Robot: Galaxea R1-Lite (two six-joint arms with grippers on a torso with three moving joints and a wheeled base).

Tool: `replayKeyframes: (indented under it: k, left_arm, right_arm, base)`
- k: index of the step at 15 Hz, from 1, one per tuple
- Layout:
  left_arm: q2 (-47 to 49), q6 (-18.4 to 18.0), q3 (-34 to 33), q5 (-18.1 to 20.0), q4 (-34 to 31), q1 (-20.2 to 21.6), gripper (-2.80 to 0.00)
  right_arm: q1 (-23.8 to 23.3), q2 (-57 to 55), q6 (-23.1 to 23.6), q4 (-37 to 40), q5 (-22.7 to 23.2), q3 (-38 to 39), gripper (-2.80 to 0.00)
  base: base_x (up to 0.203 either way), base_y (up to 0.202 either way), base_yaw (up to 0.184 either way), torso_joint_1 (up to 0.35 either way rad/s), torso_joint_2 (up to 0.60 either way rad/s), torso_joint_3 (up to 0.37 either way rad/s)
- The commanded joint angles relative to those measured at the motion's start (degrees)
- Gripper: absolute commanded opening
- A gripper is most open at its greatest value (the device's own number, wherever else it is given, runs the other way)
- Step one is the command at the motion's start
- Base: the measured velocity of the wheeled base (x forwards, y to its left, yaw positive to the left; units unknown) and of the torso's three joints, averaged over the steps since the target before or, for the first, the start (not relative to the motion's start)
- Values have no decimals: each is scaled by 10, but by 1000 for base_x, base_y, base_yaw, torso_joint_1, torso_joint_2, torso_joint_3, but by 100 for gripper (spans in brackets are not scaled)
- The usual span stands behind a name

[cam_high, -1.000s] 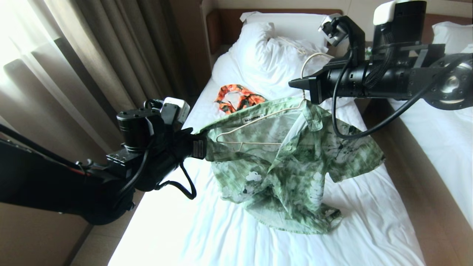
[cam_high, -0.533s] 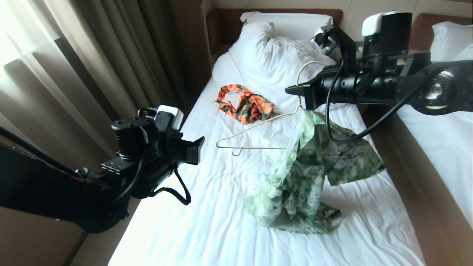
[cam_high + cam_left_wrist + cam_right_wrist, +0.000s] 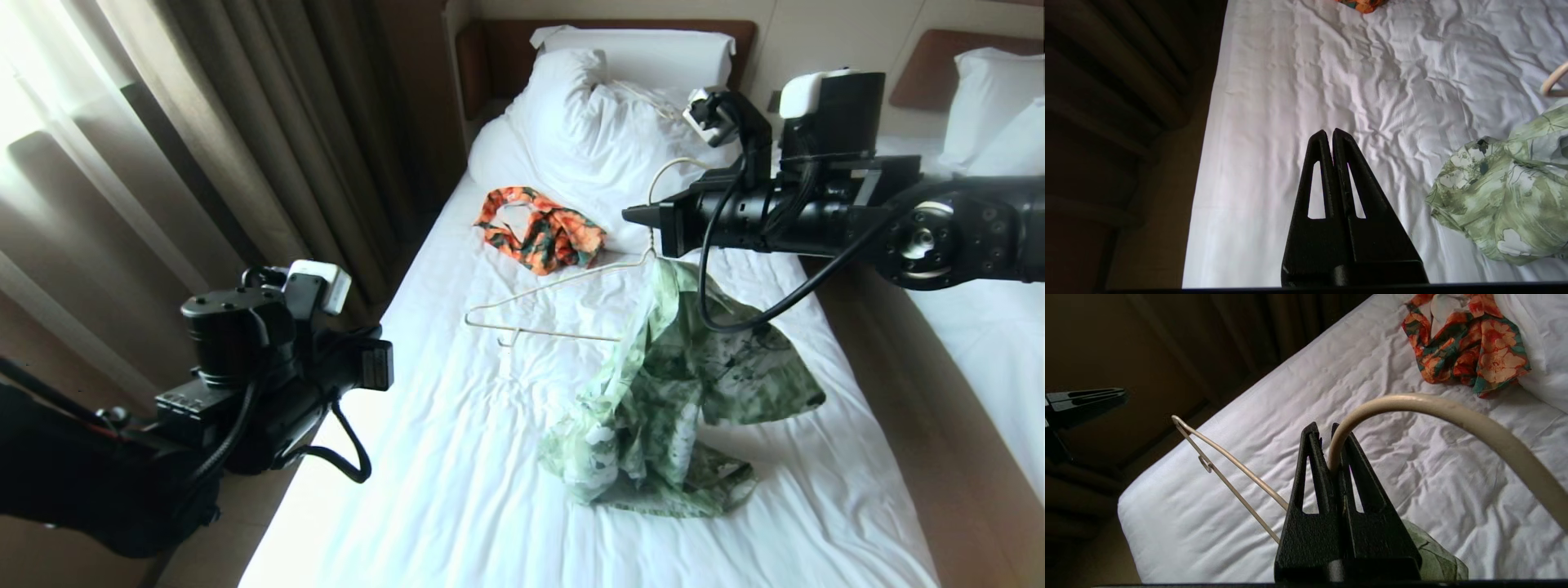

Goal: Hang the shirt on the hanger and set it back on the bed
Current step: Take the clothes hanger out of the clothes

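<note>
Overhead, the right claw (image 3: 645, 216) reached in from the right, above the middle of the bed (image 3: 457, 490), clenched on the neck of the hanger (image 3: 563, 306) just below its curved hook. The right wrist view confirmed it: both black fingers (image 3: 1310, 465) pressed together around the cream wire (image 3: 1412, 406), with the hook arching away past them.

Hanger held in the air, tilted, its bare left shoulder pointing toward the left arm. Only the right shoulder carried cloth. The shirt (image 3: 694, 392) hung from that end and drooped in a bunch; its lower part lay crumpled on the white sheet, right of the bed's centre.

Left claw (image 3: 377, 365) stood off the bed's left edge, beside the curtain (image 3: 204, 122), well apart from both shirt and hanger. Its fingers (image 3: 1327, 163) were clenched tip to tip, grasping nothing.

Orange-and-green garment (image 3: 543, 233) lay bunched on the sheet near the pillow (image 3: 588, 122), beyond the hanger, touching neither. A second, narrower bed (image 3: 988, 343) showed at far right, past a dark gap.
</note>
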State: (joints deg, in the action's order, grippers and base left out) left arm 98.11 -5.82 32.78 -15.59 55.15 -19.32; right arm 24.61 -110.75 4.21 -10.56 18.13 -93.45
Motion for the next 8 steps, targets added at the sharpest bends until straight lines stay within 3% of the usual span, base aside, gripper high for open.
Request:
replayKeyframes:
  k: [1, 5, 8]
  left_arm:
    - [-26, 11, -29, 0, 3, 15, -280]
    - [-26, 25, -82, 0, 37, 30, -280]
    - [-27, 24, -101, -3, 73, 39, -280]
  right_arm:
    - [1, 4, -20, -42, 2, 30, -280]
    - [7, 16, -126, -115, 3, 62, -280]
    - [11, 18, -159, -127, 0, 73, -280]
  base:
    - [0, 0, 0, 0, 0, 0]
    - [0, 0, 0, 0, 0, 0]
    - [0, 0, 0, 0, 0, 0]
